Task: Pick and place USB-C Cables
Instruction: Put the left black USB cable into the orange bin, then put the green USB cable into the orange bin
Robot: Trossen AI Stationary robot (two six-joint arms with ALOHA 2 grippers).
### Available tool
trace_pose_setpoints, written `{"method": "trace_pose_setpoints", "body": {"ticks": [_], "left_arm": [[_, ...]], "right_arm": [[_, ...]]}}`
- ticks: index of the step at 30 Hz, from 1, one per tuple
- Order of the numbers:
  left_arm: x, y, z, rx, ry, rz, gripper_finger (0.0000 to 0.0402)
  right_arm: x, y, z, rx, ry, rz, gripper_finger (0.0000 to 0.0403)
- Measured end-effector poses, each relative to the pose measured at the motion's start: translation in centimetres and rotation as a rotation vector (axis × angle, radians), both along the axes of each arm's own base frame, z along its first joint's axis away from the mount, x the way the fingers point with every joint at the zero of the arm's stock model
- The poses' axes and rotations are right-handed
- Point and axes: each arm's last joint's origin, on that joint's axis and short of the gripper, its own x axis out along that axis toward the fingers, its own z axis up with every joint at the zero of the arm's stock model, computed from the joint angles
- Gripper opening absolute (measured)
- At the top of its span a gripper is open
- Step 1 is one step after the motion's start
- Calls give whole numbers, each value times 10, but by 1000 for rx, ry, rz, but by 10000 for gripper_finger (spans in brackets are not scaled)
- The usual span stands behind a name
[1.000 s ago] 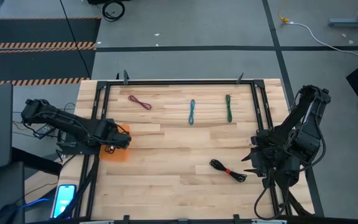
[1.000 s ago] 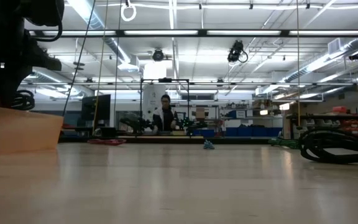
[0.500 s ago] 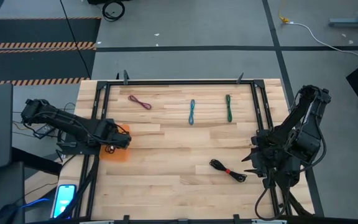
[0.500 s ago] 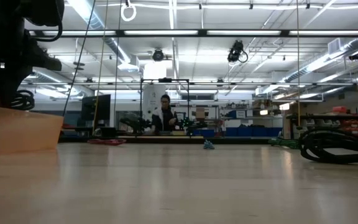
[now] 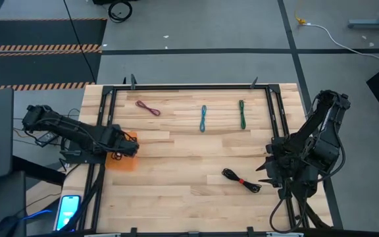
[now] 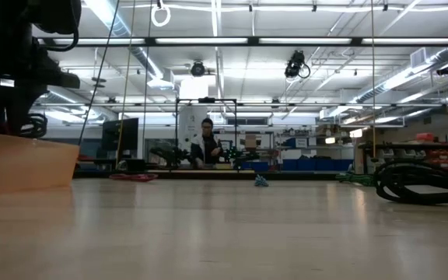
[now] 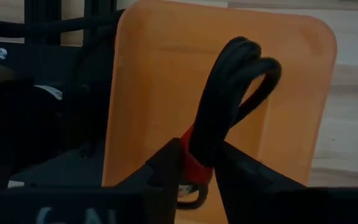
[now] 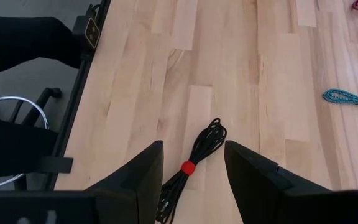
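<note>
My left gripper (image 5: 116, 150) hangs over the orange tray (image 7: 154, 93) at the table's left edge, shut on a black coiled USB-C cable (image 7: 229, 93) with a red tie. A second black cable with a red tie (image 5: 241, 180) lies flat on the table near the front right. My right gripper (image 8: 194, 174) stands open above it, its fingers on either side, touching nothing. At the far side a maroon cable (image 5: 148, 108), a teal-blue cable (image 5: 203, 118) and a green cable (image 5: 241, 114) lie flat on the wood. My left gripper pinches the black cable between its two fingers at the red tie (image 7: 194, 167), about mid-length of the bundle. The fingers point steeply down from above. The looped end (image 7: 253, 62) sticks out past the fingertips over the tray's floor; whether it touches the floor I cannot tell.
A black metal frame (image 5: 104, 118) runs along the table's left, far and right sides. A phone (image 5: 68, 210) lies on the table at the front left. Bare wood spreads across the table's middle. A person (image 6: 206, 144) stands far behind the table.
</note>
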Motion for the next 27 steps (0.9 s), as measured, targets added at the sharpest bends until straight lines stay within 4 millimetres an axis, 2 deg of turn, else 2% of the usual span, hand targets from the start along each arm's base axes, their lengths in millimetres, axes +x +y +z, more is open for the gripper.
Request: {"method": "trace_pose_setpoints", "body": {"ticks": [6, 18, 22, 27], "left_arm": [[0, 1, 0, 0, 0, 10, 139], [9, -1, 5, 3, -64, -108, 146], [18, 0, 18, 87, -143, -164, 146], [39, -1, 45, 350, -327, -297, 146]], "right_arm": [[0, 0, 0, 0, 0, 0, 178], [0, 0, 0, -5, -3, 3, 178], [1, -2, 1, -47, -62, -29, 178], [3, -4, 3, -133, -159, -70, 178]]}}
